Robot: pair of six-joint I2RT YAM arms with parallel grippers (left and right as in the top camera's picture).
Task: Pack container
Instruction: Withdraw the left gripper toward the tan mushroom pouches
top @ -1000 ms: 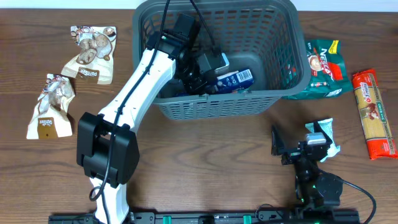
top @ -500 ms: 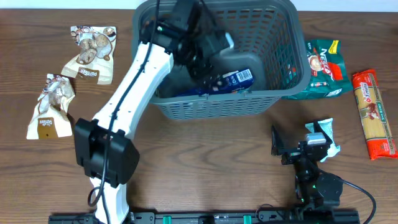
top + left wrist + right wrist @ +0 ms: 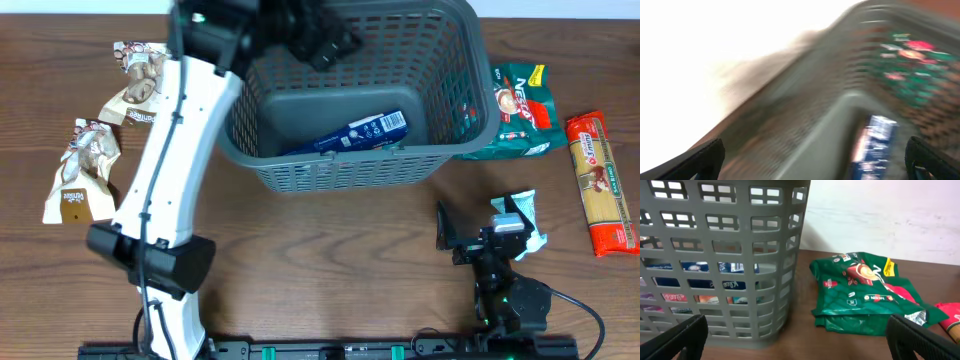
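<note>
The container [image 3: 350, 165] is a dark grey lattice basket at the table's far middle. A blue packet [image 3: 350, 133] lies inside on its floor. My left gripper [image 3: 322, 38] hangs above the basket's back left part, open and holding nothing. The left wrist view is blurred; it shows the basket wall [image 3: 805, 120], the blue packet [image 3: 872, 145] and my left gripper [image 3: 812, 161] with its jaws wide apart. My right gripper [image 3: 480, 238] rests low near the front right, open and empty. In the right wrist view the right gripper [image 3: 800, 345] faces the basket [image 3: 725, 255] and a green packet [image 3: 865, 295].
A green coffee packet [image 3: 520, 110] lies just right of the basket, and a red pasta packet [image 3: 600, 182] lies further right. A white and teal packet [image 3: 522, 218] sits beside my right gripper. Two mushroom packets [image 3: 148, 85] [image 3: 85, 170] lie at the far left.
My left arm has risen out of the basket and swung back and left. The blue packet stays on the basket floor. The right arm has not moved.
</note>
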